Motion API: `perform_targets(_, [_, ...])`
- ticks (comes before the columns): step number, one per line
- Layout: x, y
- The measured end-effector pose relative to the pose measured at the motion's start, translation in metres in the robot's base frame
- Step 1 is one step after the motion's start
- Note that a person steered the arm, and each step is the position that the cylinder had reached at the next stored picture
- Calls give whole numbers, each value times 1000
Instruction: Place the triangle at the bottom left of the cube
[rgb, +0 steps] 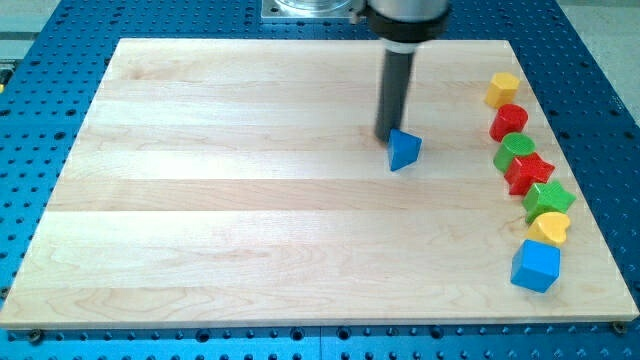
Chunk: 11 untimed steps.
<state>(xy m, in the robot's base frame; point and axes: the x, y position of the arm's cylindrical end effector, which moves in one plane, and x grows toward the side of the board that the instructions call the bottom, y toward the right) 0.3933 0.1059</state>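
A blue triangle block (405, 150) lies on the wooden board (250, 200), right of centre in the upper half. My tip (386, 137) stands just at the triangle's upper left, touching or nearly touching it. A blue cube (536, 265) sits near the board's bottom right corner, well below and to the right of the triangle.
A column of blocks runs down the view's right edge of the board: a yellow block (502, 89), a red round block (509, 122), a green round block (515, 151), a red star (529, 173), a green star (549, 199) and a yellow heart (549, 228).
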Motion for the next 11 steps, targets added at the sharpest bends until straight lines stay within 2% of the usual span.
perform_targets(1, [62,25])
perform_targets(2, [55,28])
perform_targets(3, [9,-1])
perform_targets(4, [61,-38])
perform_targets(5, [118,-2])
perform_targets(6, [117,-8])
perform_targets(8, [74,23])
perform_targets(9, [98,41])
perform_targets(10, [163,57])
perform_targets(11, [166,45])
